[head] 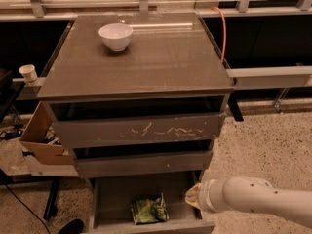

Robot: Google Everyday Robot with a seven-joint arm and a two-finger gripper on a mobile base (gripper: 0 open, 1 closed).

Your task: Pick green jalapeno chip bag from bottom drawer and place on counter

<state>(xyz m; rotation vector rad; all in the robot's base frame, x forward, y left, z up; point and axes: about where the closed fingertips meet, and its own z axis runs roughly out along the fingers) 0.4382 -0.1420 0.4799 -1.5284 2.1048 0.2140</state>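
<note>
The green jalapeno chip bag lies crumpled on the grey floor of the open bottom drawer, near its front edge. The counter is the glossy grey-brown top of the cabinet. My white arm reaches in from the lower right. Its tan end sits at the drawer's right wall, just right of the bag and a little above it. My gripper itself shows in this view.
A white bowl stands at the back left of the counter. The white-scratched drawer front and the middle drawer overhang the bottom drawer. A cardboard box sits left of the cabinet. An orange cable hangs at the back right.
</note>
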